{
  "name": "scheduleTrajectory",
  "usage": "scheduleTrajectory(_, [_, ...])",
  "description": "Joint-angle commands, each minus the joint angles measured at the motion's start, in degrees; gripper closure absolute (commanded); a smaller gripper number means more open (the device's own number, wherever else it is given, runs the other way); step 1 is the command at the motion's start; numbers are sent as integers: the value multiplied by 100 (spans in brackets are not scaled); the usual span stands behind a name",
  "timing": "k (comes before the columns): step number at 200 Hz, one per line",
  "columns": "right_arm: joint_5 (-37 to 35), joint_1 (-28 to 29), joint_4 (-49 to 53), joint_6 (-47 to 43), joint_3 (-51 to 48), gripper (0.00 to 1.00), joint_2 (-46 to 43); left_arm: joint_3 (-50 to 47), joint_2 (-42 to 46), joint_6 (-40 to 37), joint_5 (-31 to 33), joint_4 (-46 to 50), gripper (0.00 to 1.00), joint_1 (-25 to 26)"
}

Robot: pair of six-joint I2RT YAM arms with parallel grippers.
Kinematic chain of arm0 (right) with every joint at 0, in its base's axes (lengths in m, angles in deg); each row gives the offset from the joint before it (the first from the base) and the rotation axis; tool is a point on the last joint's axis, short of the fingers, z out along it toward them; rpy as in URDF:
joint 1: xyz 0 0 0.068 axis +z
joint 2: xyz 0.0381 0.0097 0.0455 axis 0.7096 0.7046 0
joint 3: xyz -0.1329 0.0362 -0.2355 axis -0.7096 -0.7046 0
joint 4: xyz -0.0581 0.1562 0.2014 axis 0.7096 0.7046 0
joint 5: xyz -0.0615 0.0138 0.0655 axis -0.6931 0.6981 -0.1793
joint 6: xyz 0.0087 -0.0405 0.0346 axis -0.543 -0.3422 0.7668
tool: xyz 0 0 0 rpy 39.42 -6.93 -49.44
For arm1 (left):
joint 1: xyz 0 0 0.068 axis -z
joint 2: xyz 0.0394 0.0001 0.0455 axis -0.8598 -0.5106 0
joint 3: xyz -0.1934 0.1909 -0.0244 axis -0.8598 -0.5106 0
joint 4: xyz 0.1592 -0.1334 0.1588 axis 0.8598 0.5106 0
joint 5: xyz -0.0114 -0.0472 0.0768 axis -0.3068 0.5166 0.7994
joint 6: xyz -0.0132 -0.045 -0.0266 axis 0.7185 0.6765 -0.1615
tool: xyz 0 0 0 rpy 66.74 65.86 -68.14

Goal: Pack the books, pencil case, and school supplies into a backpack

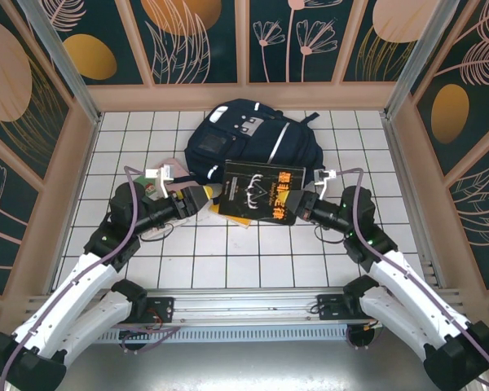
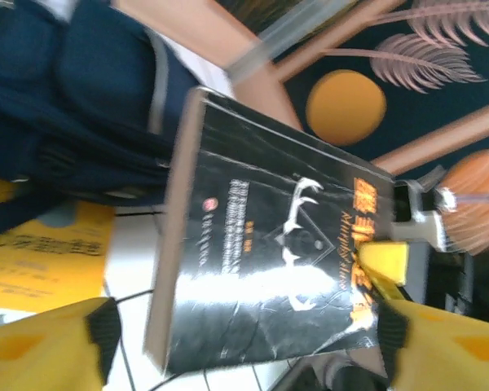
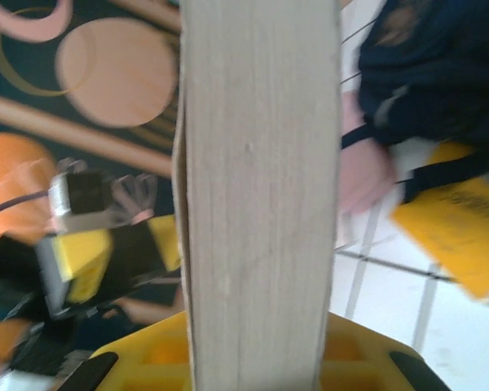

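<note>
One black book and one yellow book outside the navy backpack

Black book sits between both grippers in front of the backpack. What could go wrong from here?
1. The right gripper pinches the black book by one edge while the left gripper stands open, so the book may sag or slip onto the yellow book below.
2. The backpack shows no wide opening from above; the book could jam against its fabric.
</note>
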Motion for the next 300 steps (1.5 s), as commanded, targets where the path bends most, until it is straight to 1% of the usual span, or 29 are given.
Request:
scheduleTrajectory(1, [-979,-15,1150,-746,363,100,-325,162,26,-875,1617,1259,2,-26])
scheduleTrajectory(25, [-1282,-18,1343,-884,297,100,-611,283,64,-865,2726,1429,2,-26])
scheduleTrajectory(32, [-1412,-20,1394,-849,269,100,-649,281,81,-943,2822,1318,2,-26])
scheduleTrajectory(48, [-1630,-21,1534,-753,269,100,-662,443,-186,-1102,2456,1107,1,-26])
scheduleTrajectory(73, [-1856,-23,1887,-816,458,100,-584,961,-1189,-1347,1778,1116,1,-24])
scheduleTrajectory(84, [-2029,-22,2048,-885,572,100,-550,1150,-1585,-1378,1721,1078,2,-3])
scheduleTrajectory(93, [-2224,-23,2219,-936,677,100,-516,1292,-1819,-1418,1673,992,4,26])
scheduleTrajectory(115, [-3011,-30,2820,-833,1068,100,-440,1686,-2522,-1590,1607,846,5,139])
scheduleTrajectory(134, [-3704,-49,3198,-842,1445,100,-478,2469,-3406,-1782,1429,769,5,156])
scheduleTrajectory(158, [-4088,-146,3593,-999,1951,100,-394,3769,-4802,-1881,852,789,6,176])
scheduleTrajectory(188, [-4257,-211,3803,-872,2139,100,-373,5253,-6474,-1640,152,631,9,185])
scheduleTrajectory(213, [-4207,-257,3752,-699,2134,100,-275,6336,-7559,-1470,-23,593,10,184])
scheduleTrajectory(223, [-4217,-276,3767,-635,2163,100,-153,6727,-7970,-1335,-75,554,8,176])
scheduleTrajectory(228, [-4240,-278,3782,-574,2184,100,-81,6900,-8145,-1235,-183,466,8,176])
scheduleTrajectory(244, [-4223,-296,3808,-411,2219,100,121,7614,-8779,-908,-865,288,9,172])
scheduleTrajectory(261, [-4293,-300,3872,-179,2280,100,261,8233,-9276,-671,-1196,206,10,194])
scheduleTrajectory(277, [-4488,-305,3973,48,2374,100,303,8764,-9668,-551,-1163,353,9,194])
scheduleTrajectory(300, [-4572,-313,3968,109,2539,100,329,9430,-10165,-285,-1276,473,10,190])
